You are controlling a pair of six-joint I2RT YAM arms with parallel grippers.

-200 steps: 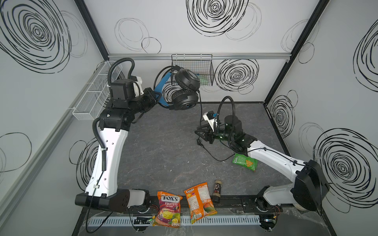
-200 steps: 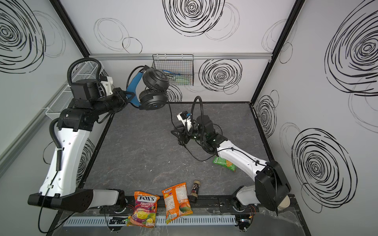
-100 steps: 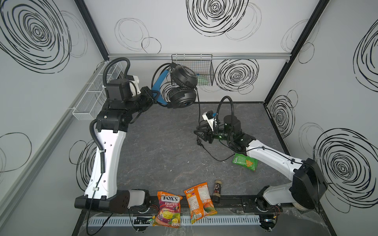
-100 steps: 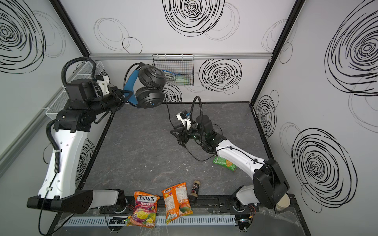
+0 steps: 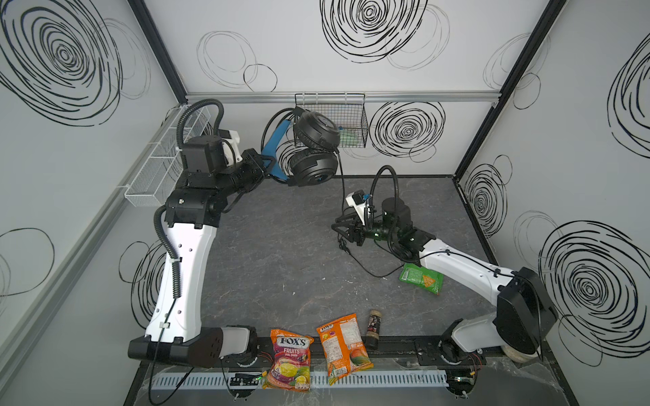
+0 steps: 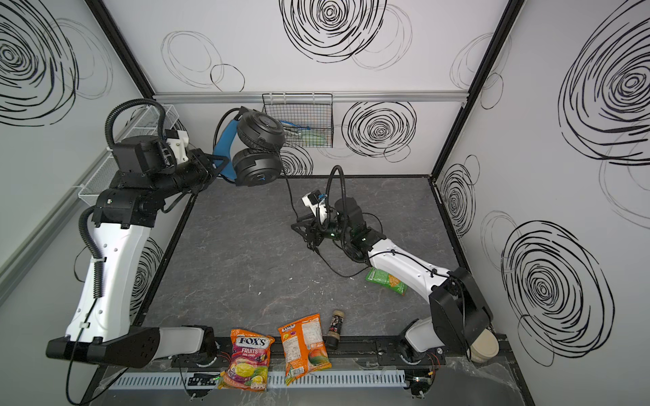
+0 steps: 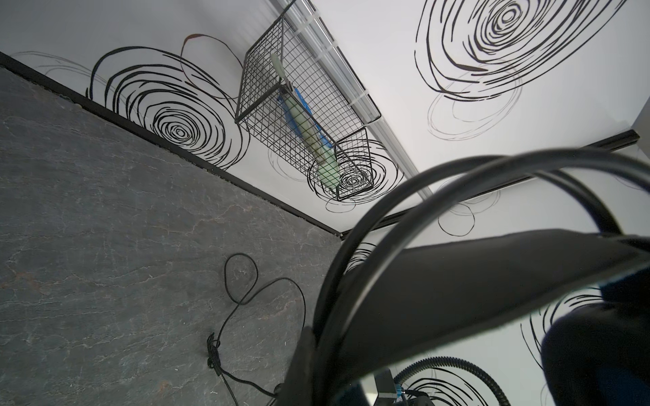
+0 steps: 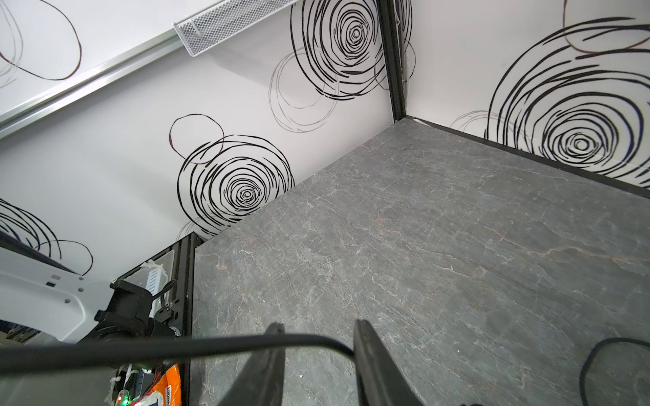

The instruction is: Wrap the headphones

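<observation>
Partly, headphones (image 5: 313, 167) band hidden in left end effector (image 5: 268, 166), cable (image 8: 211, 342) blurred.

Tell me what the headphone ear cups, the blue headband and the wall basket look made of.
The ear cups: probably hard black plastic, going by the matt sheen and moulded rings. The blue headband: a smooth, soft-looking strip, perhaps padded synthetic leather, though that cannot be confirmed. The wall basket: thin metal wire in a welded grid, black-coated and see-through.
</observation>
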